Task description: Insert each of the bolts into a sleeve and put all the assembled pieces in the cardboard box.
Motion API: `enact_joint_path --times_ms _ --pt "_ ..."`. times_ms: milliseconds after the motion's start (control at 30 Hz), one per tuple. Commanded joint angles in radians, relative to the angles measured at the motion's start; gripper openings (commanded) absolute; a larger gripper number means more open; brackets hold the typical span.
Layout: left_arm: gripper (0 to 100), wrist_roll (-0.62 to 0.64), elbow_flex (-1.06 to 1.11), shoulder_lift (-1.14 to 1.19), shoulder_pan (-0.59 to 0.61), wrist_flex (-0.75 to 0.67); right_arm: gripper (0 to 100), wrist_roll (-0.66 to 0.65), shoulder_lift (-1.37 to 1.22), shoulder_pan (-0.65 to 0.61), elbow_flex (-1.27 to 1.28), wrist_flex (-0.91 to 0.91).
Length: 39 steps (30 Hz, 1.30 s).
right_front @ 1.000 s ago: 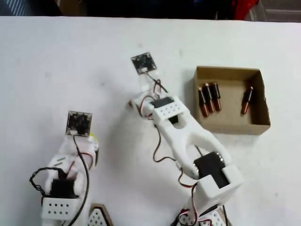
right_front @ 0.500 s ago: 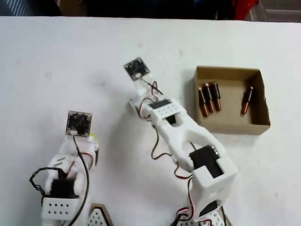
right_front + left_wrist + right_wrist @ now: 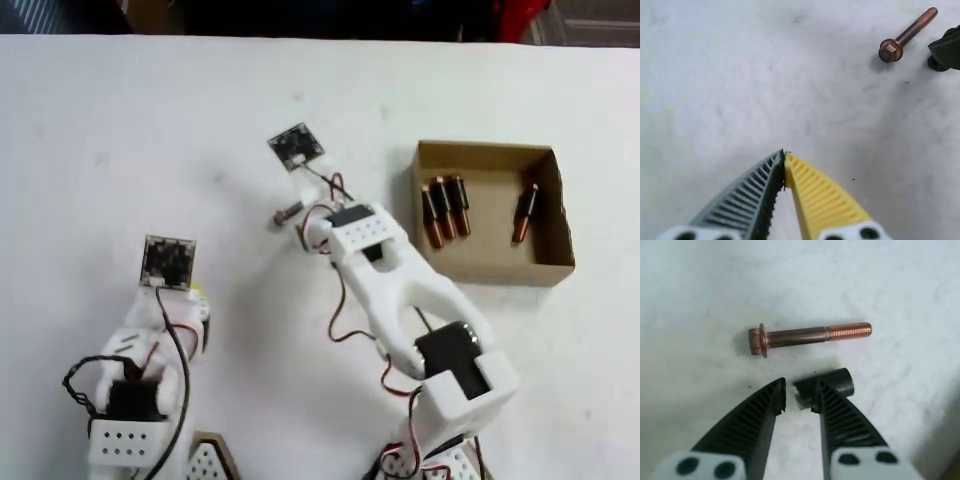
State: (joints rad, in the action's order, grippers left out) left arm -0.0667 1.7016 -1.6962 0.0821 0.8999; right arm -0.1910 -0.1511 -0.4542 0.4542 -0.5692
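A copper bolt (image 3: 810, 335) lies flat on the white table, also seen as the bolt (image 3: 285, 213) and the bolt (image 3: 905, 35). Just beside it lies a black sleeve (image 3: 832, 381). My right gripper (image 3: 799, 392) is open right over the sleeve, whose near end sits between the fingertips while the rest lies past one finger. My left gripper (image 3: 784, 155) is shut and empty, low over bare table, well short of the bolt. The cardboard box (image 3: 490, 150) stands right of the right arm (image 3: 390, 280).
Inside the box lie several assembled pieces, a group (image 3: 445, 210) and a single one (image 3: 525, 212). The left arm (image 3: 150, 340) is folded at the table's near left. A dark part (image 3: 946, 49) near the bolt shows at the left wrist view's edge.
The right arm's wrist swung a little left, then back toward the box. The bolt now lies uncovered on the table beside it. The left arm has stayed still.
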Motion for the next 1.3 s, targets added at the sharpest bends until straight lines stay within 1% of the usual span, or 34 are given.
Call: enact_joint_path --times_ms 0,67,100,233,333,600,767,833,900,1200,1267 --pt "2 -0.006 -0.002 -0.007 0.008 0.006 7.7 -0.005 0.065 0.053 -0.014 -0.008" --pt "2 -0.006 -0.002 -0.007 0.008 0.006 8.0 0.012 0.062 0.056 -0.014 -0.007" --pt "2 -0.006 -0.002 -0.007 0.008 0.006 8.0 0.058 0.064 0.058 -0.014 -0.005" --pt "2 -0.006 -0.002 -0.007 0.008 0.006 8.1 0.313 0.056 0.073 -0.048 -0.013" --pt "2 -0.006 -0.002 -0.007 0.008 0.006 8.1 0.462 0.062 0.054 -0.052 -0.007" --pt "2 -0.006 -0.002 -0.007 0.008 0.006 8.1 0.683 -0.007 -0.016 -0.120 0.002" --pt "2 -0.006 -0.002 -0.007 0.008 0.006 8.1 0.815 -0.131 0.001 -0.193 -0.005" --pt "2 -0.006 -0.002 -0.007 0.008 0.006 8.1 0.850 -0.163 0.018 -0.212 -0.005" --pt "2 -0.006 -0.002 -0.007 0.008 0.006 8.1 0.858 -0.174 0.030 -0.219 -0.007" --pt "2 -0.006 -0.002 -0.007 0.008 0.006 8.0 0.858 -0.143 0.033 -0.221 -0.010" --pt "2 -0.006 -0.002 -0.007 0.008 0.006 8.0 0.858 -0.105 0.035 -0.219 -0.056"
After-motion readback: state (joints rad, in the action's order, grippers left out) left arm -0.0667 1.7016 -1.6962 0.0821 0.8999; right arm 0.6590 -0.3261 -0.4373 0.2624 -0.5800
